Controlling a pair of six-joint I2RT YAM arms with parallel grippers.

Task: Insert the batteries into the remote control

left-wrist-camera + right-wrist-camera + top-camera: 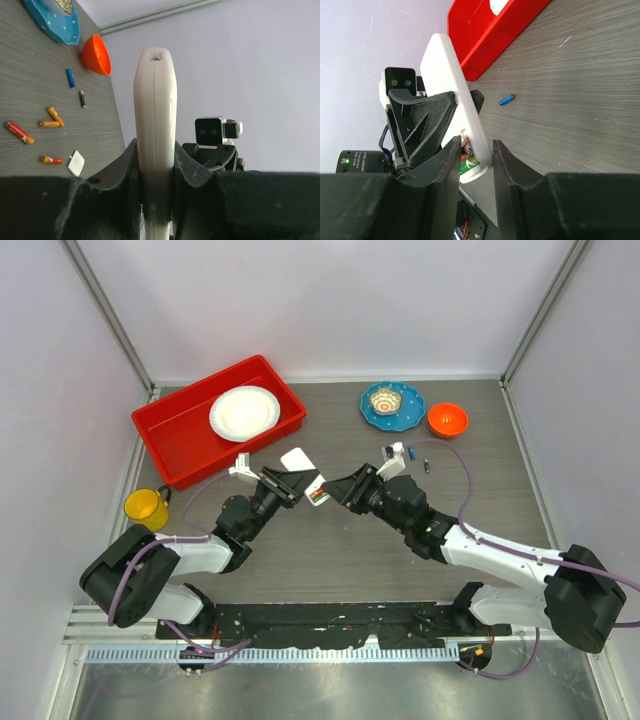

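Remote (155,100), clamped tight in left tool (155,148), has its battery end between part-open jaws of right tool (476,144), grip unclear.

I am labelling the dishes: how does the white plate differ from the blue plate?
The white plate lies in the red tray; the blue plate sits on the table. The white plate holds nothing; the blue plate carries a small bowl. Both are round.
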